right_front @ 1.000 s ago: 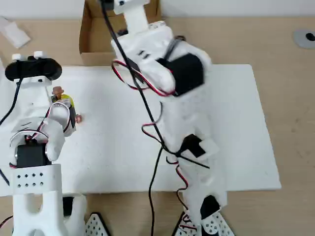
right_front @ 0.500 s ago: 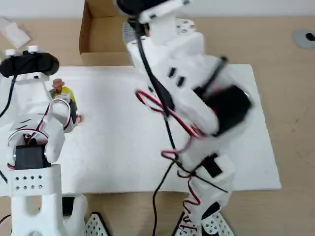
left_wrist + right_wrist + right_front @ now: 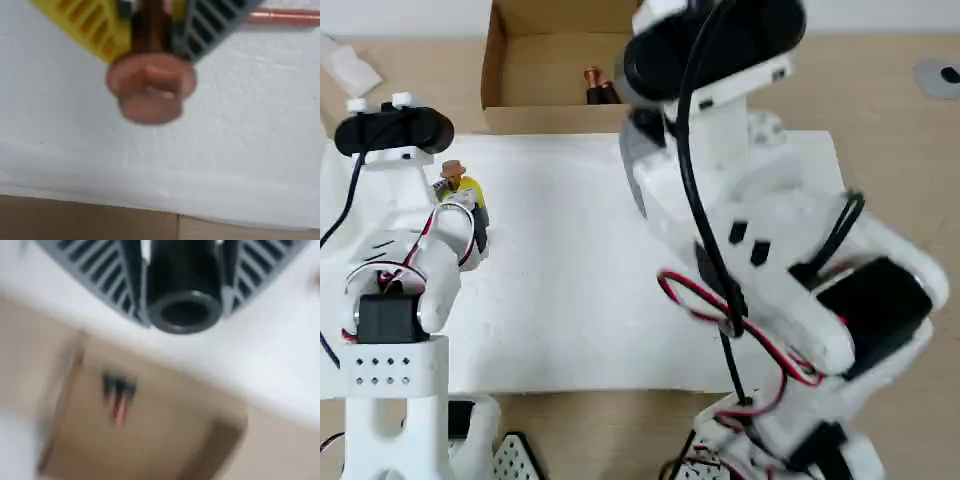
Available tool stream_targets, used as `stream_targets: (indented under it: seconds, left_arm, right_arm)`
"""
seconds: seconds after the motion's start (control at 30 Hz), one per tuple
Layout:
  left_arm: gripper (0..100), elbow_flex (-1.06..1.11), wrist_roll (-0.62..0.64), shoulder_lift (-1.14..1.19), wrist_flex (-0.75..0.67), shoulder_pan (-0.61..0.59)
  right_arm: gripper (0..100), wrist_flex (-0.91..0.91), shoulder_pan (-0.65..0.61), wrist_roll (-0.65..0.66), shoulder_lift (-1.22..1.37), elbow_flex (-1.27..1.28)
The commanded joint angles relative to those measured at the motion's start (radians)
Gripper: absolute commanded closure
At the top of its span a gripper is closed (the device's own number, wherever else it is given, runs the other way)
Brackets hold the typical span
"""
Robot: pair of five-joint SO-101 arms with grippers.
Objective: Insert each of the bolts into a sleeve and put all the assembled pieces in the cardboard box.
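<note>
Your desk [image 3: 905, 200] is pale wood, with a white board [image 3: 570, 260] laid across most of it. At the far edge, left of the middle, sits the box [image 3: 496, 70], open on top, its near wall against the board's far edge. Inside, towards its right wall, lie two assembled pieces [image 3: 596, 86], copper at one end and dark at the other. Your right wrist view shows the same pieces [image 3: 118, 400] flat on the box floor.

Your left claw [image 3: 462, 192] is over the board's left end, near its far left corner. It grips a bolt [image 3: 453, 172] by the shank between a yellow finger [image 3: 95, 30] and a grey one. The wide copper head [image 3: 150, 92] sticks out past the tips, towards the desk's far edge. You cannot tell whether the head touches the board. A second bolt [image 3: 285, 17] lies flat on the board just beside that claw.

Your right claw [image 3: 184, 315] is clamped on a black sleeve [image 3: 184, 280], with a grey finger on either side and the open bore facing out at the end. It hangs above the board's far edge, with the box just past it. In the high view your right arm [image 3: 770, 250] covers the board's right half, and its wrist reaches over the box's right corner.
</note>
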Motion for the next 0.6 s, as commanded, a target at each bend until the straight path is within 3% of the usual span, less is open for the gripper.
stream_targets:
  seconds: [0.0, 0.27, 0.57]
  left_arm:
    - [100, -0.046, 0.021, -0.013, -0.009, 0.017]
    - [100, -0.044, 0.021, -0.019, -0.003, 0.018]
    - [100, 0.002, 0.021, -0.022, -0.002, 0.018]
  right_arm:
    - [98.9, -0.049, 0.018, -0.034, -0.200, 0.355]
    - [98.9, -0.236, 0.018, -0.037, -0.519, 1.069]
    - [98.9, -0.773, 0.018, -0.031, -0.934, 1.732]
